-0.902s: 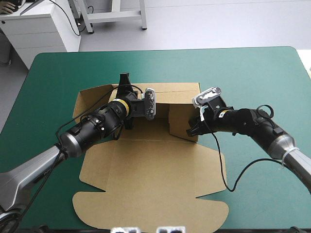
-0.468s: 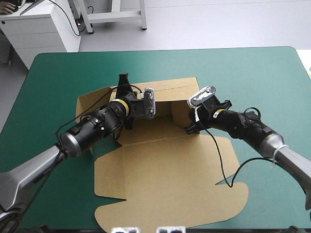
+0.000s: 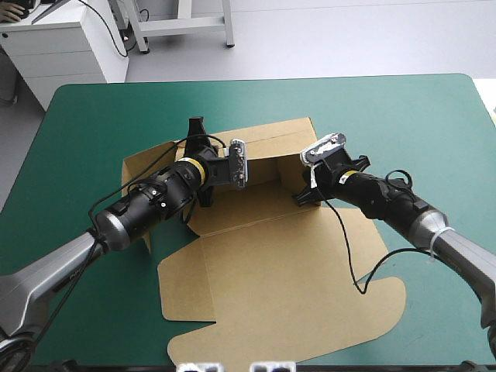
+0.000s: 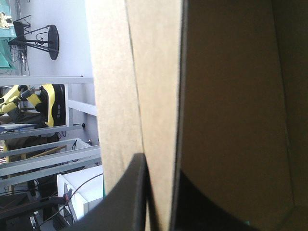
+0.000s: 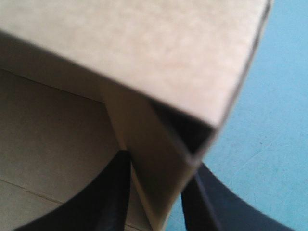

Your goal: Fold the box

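Note:
The brown box (image 3: 271, 287) lies mid-table, turned at an angle, with its walls raised at the far end and the lid flat toward the near edge. My left gripper (image 3: 225, 180) is at the box's left rear wall. In the left wrist view the board (image 4: 231, 120) stands edge-on between the black fingers (image 4: 127, 202), so that gripper (image 4: 161, 202) is shut on it. My right gripper (image 3: 304, 195) is at the right wall's near corner. The right wrist view shows the folded wall (image 5: 144, 43) between its own fingers (image 5: 110, 197), that gripper (image 5: 156, 197) closing on it.
The teal-green cover (image 3: 403, 116) shows bare to the right of and beyond the box, and again beside the right wall (image 5: 269, 144). The lid's near edge reaches close to the table's front edge. A white desk (image 3: 62, 46) stands past the far left corner.
The box has turned, its flat lid swinging toward the right and the near edge. My right gripper has moved left and farther back with the wall. The left gripper has hardly moved.

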Robot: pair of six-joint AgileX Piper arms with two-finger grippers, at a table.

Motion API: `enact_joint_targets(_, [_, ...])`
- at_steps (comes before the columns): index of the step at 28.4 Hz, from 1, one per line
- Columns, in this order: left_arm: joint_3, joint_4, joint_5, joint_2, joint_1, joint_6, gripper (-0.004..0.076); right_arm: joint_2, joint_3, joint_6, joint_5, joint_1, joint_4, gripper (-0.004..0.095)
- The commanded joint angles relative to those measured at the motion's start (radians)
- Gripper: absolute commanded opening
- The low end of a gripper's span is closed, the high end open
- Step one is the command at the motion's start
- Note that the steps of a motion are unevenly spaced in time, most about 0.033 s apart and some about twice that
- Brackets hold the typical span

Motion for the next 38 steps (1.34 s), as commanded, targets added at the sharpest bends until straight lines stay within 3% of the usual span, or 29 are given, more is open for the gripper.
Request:
enact_joint_targets(1, [0.048,-0.297,0.001,0.057,-0.055,0.000,-0.0008,-0.008,-0.032,-0.014,-0.045,0.031,0.083,0.0040])
enact_joint_targets(2, [0.048,-0.297,0.001,0.057,-0.055,0.000,-0.0009,-0.008,-0.032,-0.014,-0.043,0.031,0.083,-0.0024])
enact_joint_targets(19, [0.046,-0.304,0.002,0.057,-0.055,0.000,0.0008,-0.008,-0.032,-0.046,-0.044,0.031,0.077,-0.0009])
enact_joint_targets(21, [0.046,-0.304,0.001,0.057,-0.055,0.000,0.0008,-0.008,-0.032,-0.095,-0.024,0.031,0.077,0.0046])
enact_joint_targets(24, [0.046,-0.304,0.001,0.057,-0.055,0.002,0.0008,-0.008,-0.032,-0.103,-0.006,0.031,0.077,0.0222])
enact_joint_targets(25, [0.046,-0.304,0.001,0.057,-0.055,0.002,0.0008,-0.007,-0.032,-0.112,-0.018,0.031,0.077,0.0374])
enact_joint_targets(26, [0.046,-0.306,0.001,0.057,-0.055,0.002,0.0008,-0.007,-0.032,-0.113,-0.035,0.031,0.077,0.0434])
enact_joint_targets(28, [0.046,-0.331,0.001,0.057,-0.055,0.002,0.0008,-0.007,-0.032,-0.107,-0.083,0.031,0.077,0.0473])
enact_joint_targets(32, [0.046,-0.342,0.005,0.057,-0.077,0.002,0.0008,-0.005,-0.032,-0.106,-0.097,0.031,0.077,0.0336])
enact_joint_targets(36, [0.046,-0.314,0.013,0.057,-0.106,-0.002,0.0008,0.001,-0.032,-0.095,-0.093,0.031,0.081,-0.0021])
enact_joint_targets(38, [0.046,-0.305,0.045,0.045,-0.115,0.008,0.0031,0.009,-0.032,-0.068,-0.089,0.031,0.081,-0.0019])
